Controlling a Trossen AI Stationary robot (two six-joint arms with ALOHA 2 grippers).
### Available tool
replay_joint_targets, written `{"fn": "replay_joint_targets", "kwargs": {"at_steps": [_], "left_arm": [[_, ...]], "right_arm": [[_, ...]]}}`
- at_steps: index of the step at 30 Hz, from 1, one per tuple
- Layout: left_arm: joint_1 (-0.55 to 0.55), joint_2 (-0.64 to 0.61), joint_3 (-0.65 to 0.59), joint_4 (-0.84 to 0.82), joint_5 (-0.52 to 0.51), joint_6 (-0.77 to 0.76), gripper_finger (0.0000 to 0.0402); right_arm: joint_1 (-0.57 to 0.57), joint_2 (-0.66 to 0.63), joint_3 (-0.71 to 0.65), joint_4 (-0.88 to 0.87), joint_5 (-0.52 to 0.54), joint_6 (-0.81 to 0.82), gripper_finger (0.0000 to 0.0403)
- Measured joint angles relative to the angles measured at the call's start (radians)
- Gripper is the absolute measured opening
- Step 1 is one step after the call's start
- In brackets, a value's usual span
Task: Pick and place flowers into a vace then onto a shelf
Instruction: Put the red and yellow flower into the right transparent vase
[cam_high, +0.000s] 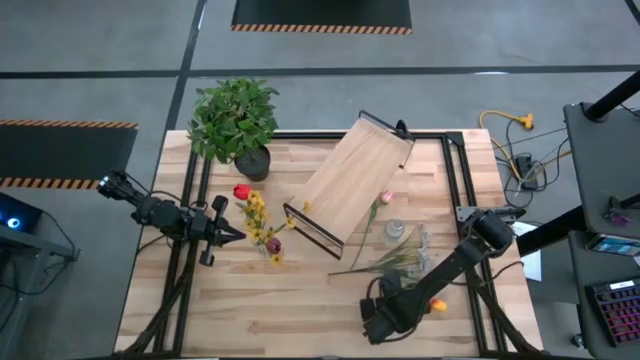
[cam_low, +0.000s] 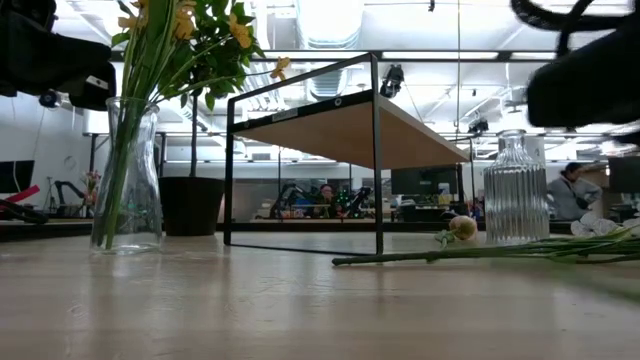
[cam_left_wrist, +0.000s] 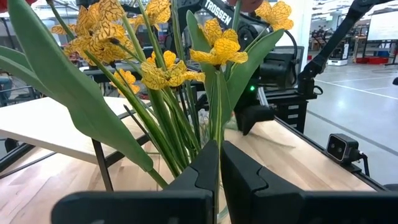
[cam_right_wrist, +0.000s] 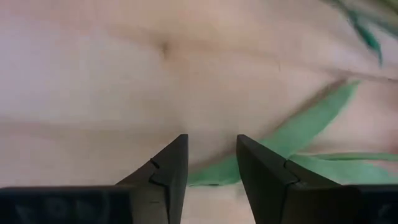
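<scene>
Several loose flowers (cam_high: 395, 262) lie flat on the table near the right, their stems (cam_low: 480, 250) level on the wood. My right gripper (cam_right_wrist: 211, 162) points down over the table beside them, open; a green leaf (cam_right_wrist: 298, 130) lies under its fingers. A clear vase (cam_low: 125, 180) holds yellow flowers (cam_left_wrist: 158, 68). My left gripper (cam_left_wrist: 219, 165) is level and shut just in front of those stems (cam_high: 238, 232). A ribbed glass vase (cam_low: 516, 185) stands empty by the loose flowers. The shelf (cam_high: 350, 180) stands at an angle in the table's middle.
A bushy potted plant (cam_high: 235, 120) stands at the far left corner. A pink flower (cam_high: 385, 198) lies beside the shelf, and an orange blossom (cam_high: 437, 305) lies by my right arm. Bare wood (cam_high: 290, 310) stretches along the near edge. People sit in the room behind.
</scene>
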Motion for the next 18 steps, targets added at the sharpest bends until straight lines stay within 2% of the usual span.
{"fn": "replay_joint_targets", "kwargs": {"at_steps": [5,8,13,18], "left_arm": [[0.000,0.000,0.000,0.000,-0.001,0.000,0.0000],[0.000,0.000,0.000,0.000,-0.002,0.000,0.0000],[0.000,0.000,0.000,0.000,-0.003,0.000,0.0000],[0.000,0.000,0.000,0.000,-0.004,0.000,0.0000]], "right_arm": [[0.003,-0.009,0.002,-0.017,-0.060,-0.126,0.0127],[0.003,-0.011,0.002,-0.062,-0.059,-0.134,0.0127],[-0.004,-0.018,0.002,-0.149,-0.058,-0.019,0.0124],[-0.005,-0.034,0.022,-0.163,-0.061,0.133,0.0110]]}}
